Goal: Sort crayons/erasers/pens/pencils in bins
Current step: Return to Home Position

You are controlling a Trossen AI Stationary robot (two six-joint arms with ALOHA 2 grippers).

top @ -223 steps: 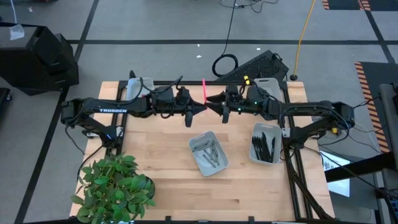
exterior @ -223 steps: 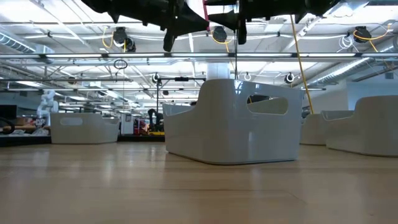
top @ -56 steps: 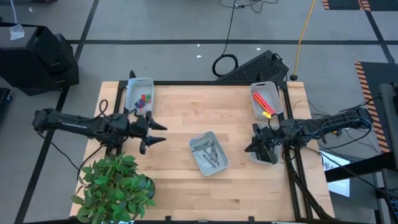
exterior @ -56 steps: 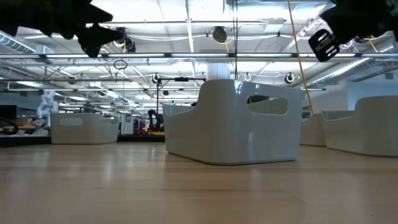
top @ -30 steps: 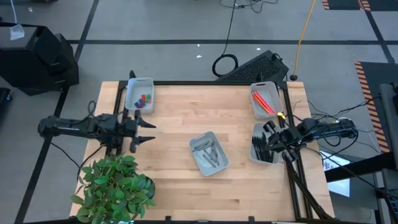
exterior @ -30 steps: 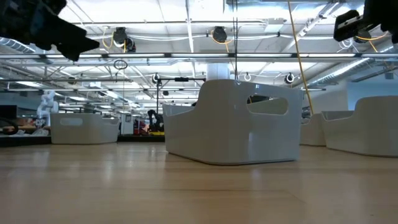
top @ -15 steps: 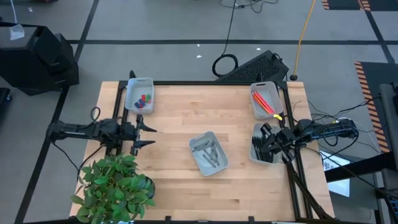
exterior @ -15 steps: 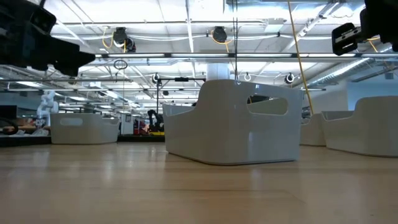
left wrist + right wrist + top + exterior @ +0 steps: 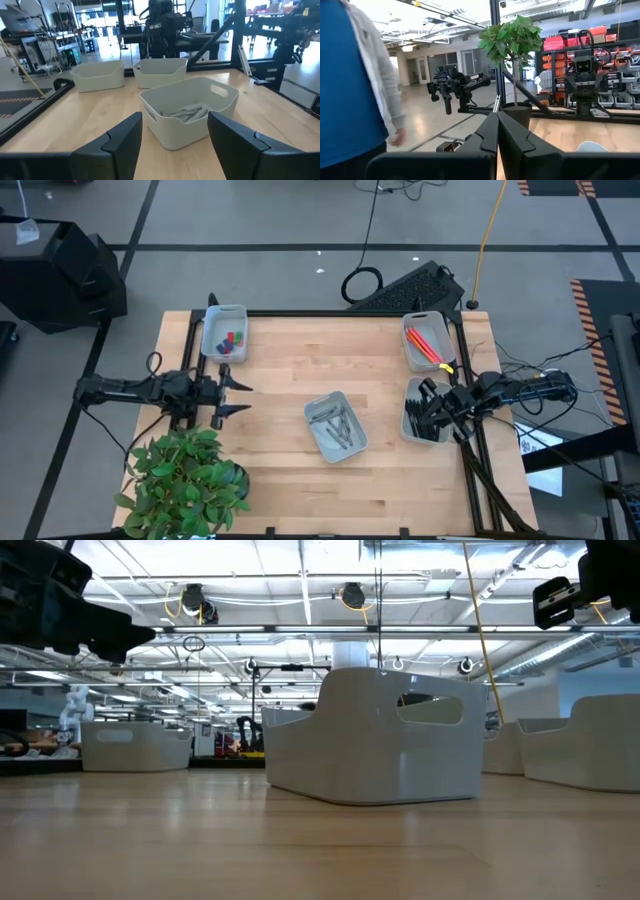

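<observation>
Both arms are pulled back to the table's sides; the left gripper (image 9: 232,396) sits at the left edge just above the potted plant (image 9: 185,480), its jaws spread wide with nothing between them; the left wrist view looks through that gap at the middle bin (image 9: 187,112). The right gripper (image 9: 424,410) hangs over the bin of pens (image 9: 424,417) at the right edge, fingers pressed together and holding nothing, as the right wrist view shows.

Four bins on the wooden table (image 9: 290,360): the erasers (image 9: 231,341) lie in the far-left bin (image 9: 222,332); the pencils (image 9: 428,345) lie in the far-right bin (image 9: 426,340); the crayons (image 9: 335,426) lie in the centre bin (image 9: 335,426), tilted on the board; the far-right bin and the bin of pens nearly touch.

Around it: a coiled black cable (image 9: 362,283) and a dark keyboard-like panel (image 9: 415,283) on the floor beyond the table; a person's blue shirt (image 9: 347,85) fills the left side of the right wrist view.
</observation>
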